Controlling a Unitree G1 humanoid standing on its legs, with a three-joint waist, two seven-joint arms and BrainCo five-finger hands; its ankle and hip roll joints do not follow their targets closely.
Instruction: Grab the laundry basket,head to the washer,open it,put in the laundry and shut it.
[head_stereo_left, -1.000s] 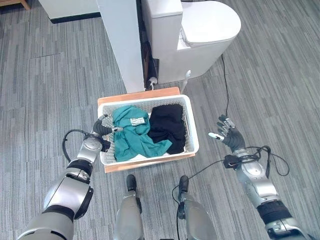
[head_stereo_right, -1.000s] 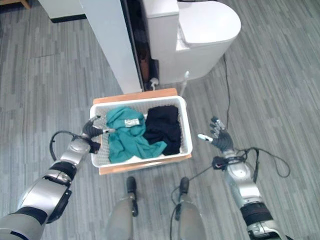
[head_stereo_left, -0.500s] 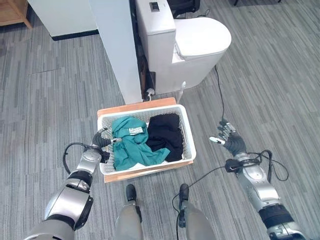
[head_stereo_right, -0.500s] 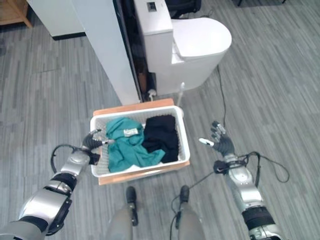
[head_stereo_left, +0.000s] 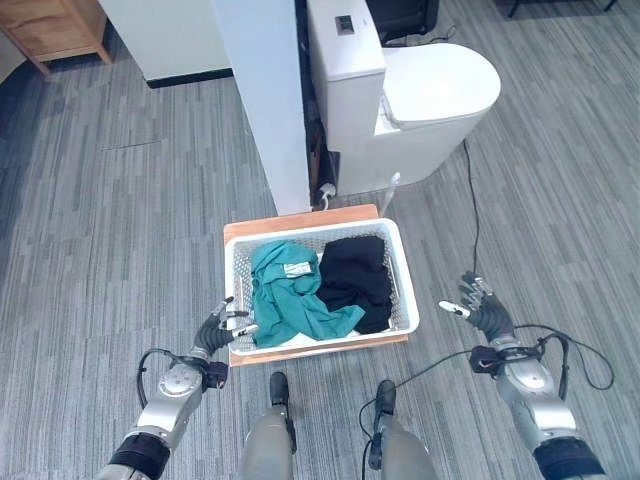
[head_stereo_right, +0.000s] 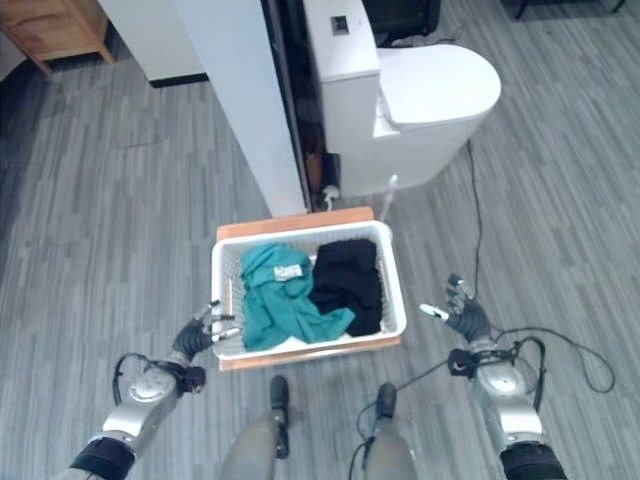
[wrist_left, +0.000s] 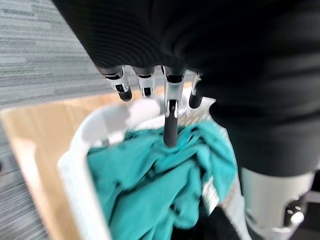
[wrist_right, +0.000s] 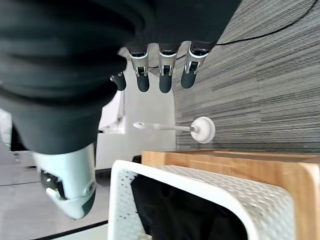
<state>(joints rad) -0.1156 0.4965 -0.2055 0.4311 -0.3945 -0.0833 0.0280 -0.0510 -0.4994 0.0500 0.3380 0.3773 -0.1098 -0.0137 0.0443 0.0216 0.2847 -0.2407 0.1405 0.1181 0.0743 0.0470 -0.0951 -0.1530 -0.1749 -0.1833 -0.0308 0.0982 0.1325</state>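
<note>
Both hands held open beside the laundry basket

The left hand (head_stereo_left: 222, 328) is spread just at the left rim; the right hand (head_stereo_left: 484, 312) is spread apart on the right. The laundry basket (head_stereo_left: 404, 290), holding 2 garments, rests on a wooden board (head_stereo_left: 300, 218).

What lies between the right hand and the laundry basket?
Bare grey floor only. In the left eye view the right hand, open, hovers off the white laundry basket, apart from its near wall, with nothing in the gap.
</note>
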